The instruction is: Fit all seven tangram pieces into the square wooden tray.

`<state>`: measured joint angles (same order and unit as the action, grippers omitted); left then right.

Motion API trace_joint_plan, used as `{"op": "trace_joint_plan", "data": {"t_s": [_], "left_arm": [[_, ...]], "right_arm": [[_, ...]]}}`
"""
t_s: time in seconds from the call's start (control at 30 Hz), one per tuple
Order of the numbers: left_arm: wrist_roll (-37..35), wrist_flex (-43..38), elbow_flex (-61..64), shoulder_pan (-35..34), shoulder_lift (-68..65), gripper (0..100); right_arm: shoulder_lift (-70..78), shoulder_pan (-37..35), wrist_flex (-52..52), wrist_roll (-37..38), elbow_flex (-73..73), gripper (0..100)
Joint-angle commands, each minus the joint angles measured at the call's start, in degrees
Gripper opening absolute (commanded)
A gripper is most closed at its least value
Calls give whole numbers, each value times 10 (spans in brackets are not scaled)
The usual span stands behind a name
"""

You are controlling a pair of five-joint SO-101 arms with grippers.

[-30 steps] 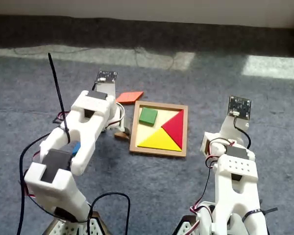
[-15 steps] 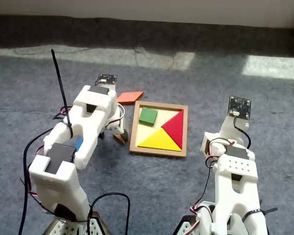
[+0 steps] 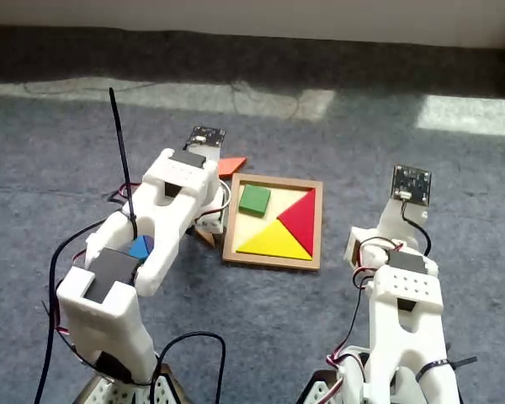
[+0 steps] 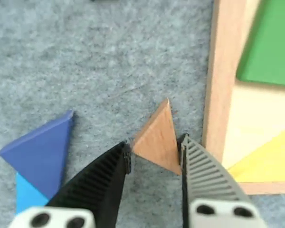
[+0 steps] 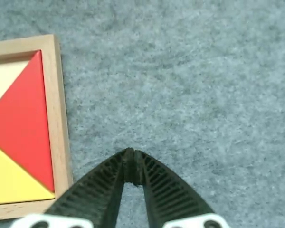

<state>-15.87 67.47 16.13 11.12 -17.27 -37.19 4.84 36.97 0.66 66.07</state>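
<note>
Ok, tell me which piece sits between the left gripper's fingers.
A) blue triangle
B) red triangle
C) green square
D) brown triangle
D: in the left wrist view the left gripper has a finger against each side of the brown triangle, which lies on the carpet beside the tray.

right gripper closed over grey carpet, beside wooden tray holding red triangle.

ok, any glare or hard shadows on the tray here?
High view: sun patches fall on the carpet beyond the tray, not on it. Left wrist view: brown triangle and tray rim evenly lit, no glare. Right wrist view: same.
</note>
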Motion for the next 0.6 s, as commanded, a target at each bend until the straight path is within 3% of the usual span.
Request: {"op": "trace_joint_plan", "data": {"t_s": [0.0,0.13,0.57], "left_arm": [[9,-1,-10,11,1,163],[9,0,-16,11,9,101],[5,19,-29,36,146,98]], "right_arm": [[-19,7,-8,-1,-1,9],[-19,7,-8,-1,0,9],[-23,12,-8,-1,0,9]]}}
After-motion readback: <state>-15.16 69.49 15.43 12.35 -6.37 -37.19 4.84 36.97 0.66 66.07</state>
